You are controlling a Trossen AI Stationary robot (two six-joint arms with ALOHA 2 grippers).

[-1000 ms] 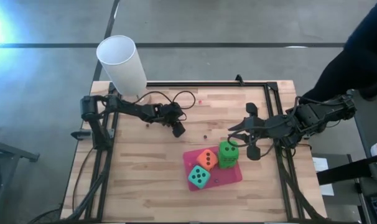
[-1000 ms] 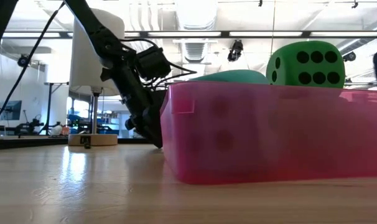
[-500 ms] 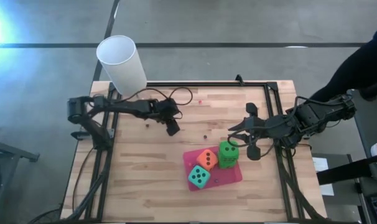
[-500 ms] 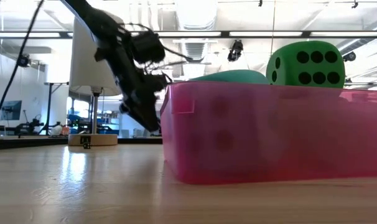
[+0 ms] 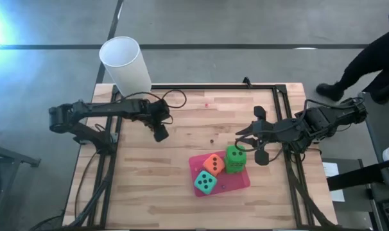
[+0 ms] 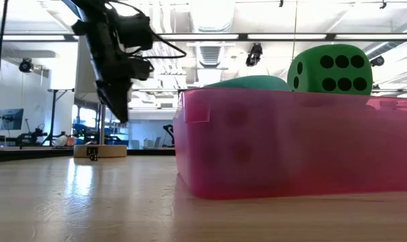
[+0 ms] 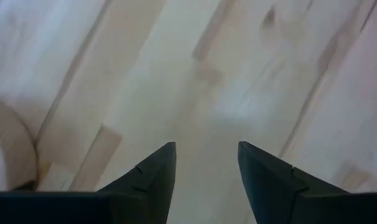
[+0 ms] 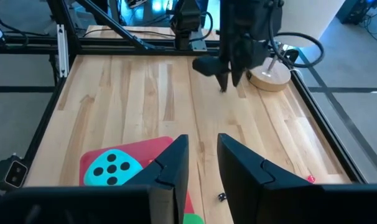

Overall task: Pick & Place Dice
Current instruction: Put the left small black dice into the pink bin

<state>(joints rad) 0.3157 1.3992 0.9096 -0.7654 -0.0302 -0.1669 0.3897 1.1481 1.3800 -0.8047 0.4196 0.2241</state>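
Landmark: pink tray (image 5: pixel 238 180), on the table's near right part.
Dice: orange die (image 5: pixel 213 164), teal die (image 5: pixel 205 183) and two stacked green dice (image 5: pixel 235 159) sit inside the tray.
Left gripper (image 5: pixel 160 134): well away from the tray, over bare wood, jaws apart, empty.
Right gripper (image 5: pixel 244 142): just beside the tray's far corner by the green dice, jaws slightly apart, holding nothing.
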